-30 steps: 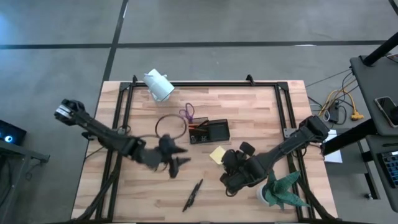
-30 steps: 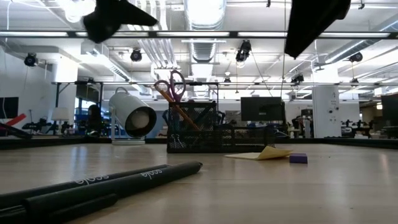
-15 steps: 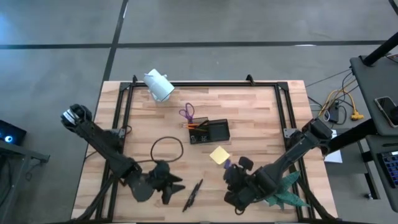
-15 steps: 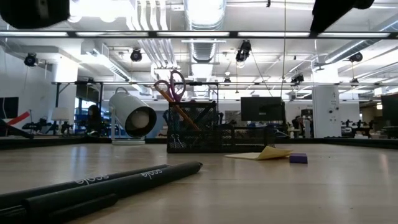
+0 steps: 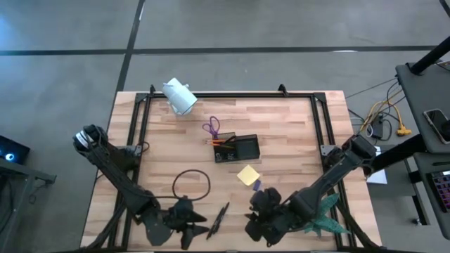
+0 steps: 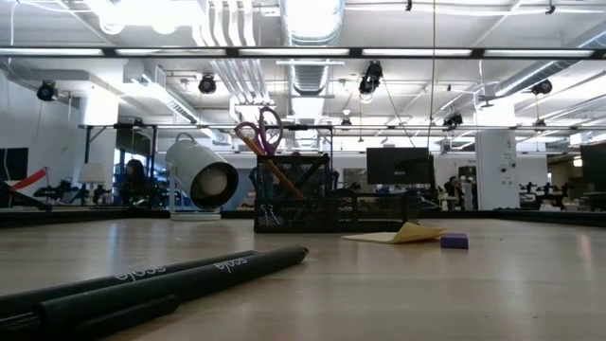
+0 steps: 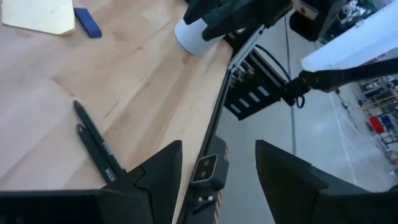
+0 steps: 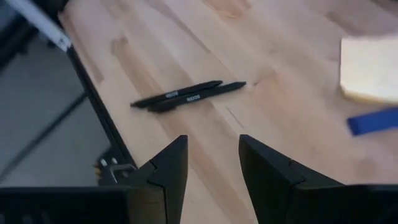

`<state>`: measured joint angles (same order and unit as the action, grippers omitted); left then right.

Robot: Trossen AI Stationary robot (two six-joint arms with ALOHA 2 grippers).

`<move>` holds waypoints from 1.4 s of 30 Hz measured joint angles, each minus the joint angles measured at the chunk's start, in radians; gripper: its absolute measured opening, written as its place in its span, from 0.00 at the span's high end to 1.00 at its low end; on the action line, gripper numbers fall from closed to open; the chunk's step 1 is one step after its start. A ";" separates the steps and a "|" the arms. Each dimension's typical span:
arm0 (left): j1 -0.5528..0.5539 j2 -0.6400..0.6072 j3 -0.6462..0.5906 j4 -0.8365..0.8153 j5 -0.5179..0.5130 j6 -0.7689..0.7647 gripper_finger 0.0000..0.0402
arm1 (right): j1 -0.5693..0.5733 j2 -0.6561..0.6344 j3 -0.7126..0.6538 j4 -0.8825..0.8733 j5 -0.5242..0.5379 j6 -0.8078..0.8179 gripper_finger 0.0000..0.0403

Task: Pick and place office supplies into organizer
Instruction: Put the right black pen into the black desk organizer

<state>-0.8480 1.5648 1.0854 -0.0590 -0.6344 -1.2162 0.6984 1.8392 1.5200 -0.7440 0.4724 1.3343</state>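
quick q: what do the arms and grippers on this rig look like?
Two dark, nearly black jointed arms. The left arm has a pale ring at its shoulder joint and a black cable loop beside it. The left gripper and right gripper each have two matte black, angular, wedge-shaped fingers. No markings visible.

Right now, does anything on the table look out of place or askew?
Three things lie outside the dark mesh organizer: two black pens side by side near the table's front edge, the yellow sticky-note pad with one edge lifted, and a small purple piece beside it. Nothing looks spilled or damaged.
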 joint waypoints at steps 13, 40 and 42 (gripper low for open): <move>-0.061 0.019 -0.002 -0.003 0.081 -0.010 0.54 | 0.050 0.167 0.033 0.204 -0.200 0.259 0.66; -0.028 0.218 0.021 -0.002 0.126 -0.164 0.54 | -0.069 0.193 0.036 0.151 -0.221 -1.036 0.66; -0.028 0.218 0.017 -0.005 0.110 -0.189 0.54 | -0.107 0.193 0.035 0.152 -0.237 -1.142 0.66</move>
<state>-0.8764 1.7824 1.1020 -0.0638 -0.5243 -1.4051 0.5913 2.0319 1.5553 -0.5920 0.2358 0.1926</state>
